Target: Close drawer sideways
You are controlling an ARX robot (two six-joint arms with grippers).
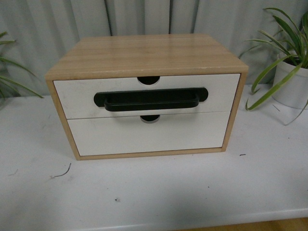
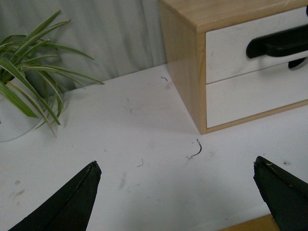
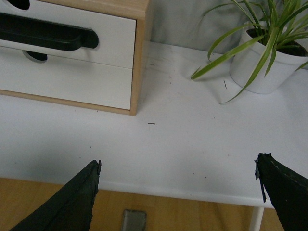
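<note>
**Drawer sits in the cabinet, both grippers wide and well clear of it**

We see a white table (image 1: 154, 192) filling the lower half of the front view. On it, at the centre of the frame, stands a light wood cabinet (image 1: 144, 53).

The drawer (image 1: 77, 96) takes up the upper slot of the cabinet. Its white front looks about level with the wood frame. We cannot tell whether a small gap remains. Below it is a plain front (image 1: 144, 137) without a handle.

A plant (image 1: 284, 53) in a white pot (image 1: 294, 86) stands at the right edge of the front view, beside the cabinet but apart from it. Leaves of another plant (image 2: 29, 72) show at the left edge.

A long black handle (image 1: 151, 100) runs across the middle of the drawer. A half-round notch (image 1: 148, 80) is cut in the drawer's top edge.

Neither arm shows in the front view. In its wrist view, the left gripper (image 2: 175, 162) is spread wide and holds nothing. Only bare table lies between its fingers (image 2: 72, 202). The drawer lies beyond the fingertips, well apart, with the cabinet's left front corner facing the camera.

The right gripper (image 3: 179, 159) is spread just as wide and is empty too. It hangs over the table's near edge, and the drawer's right end lies well ahead of it.

A thin curl of debris (image 2: 196, 150) lies on the table near the cabinet's left corner.
</note>
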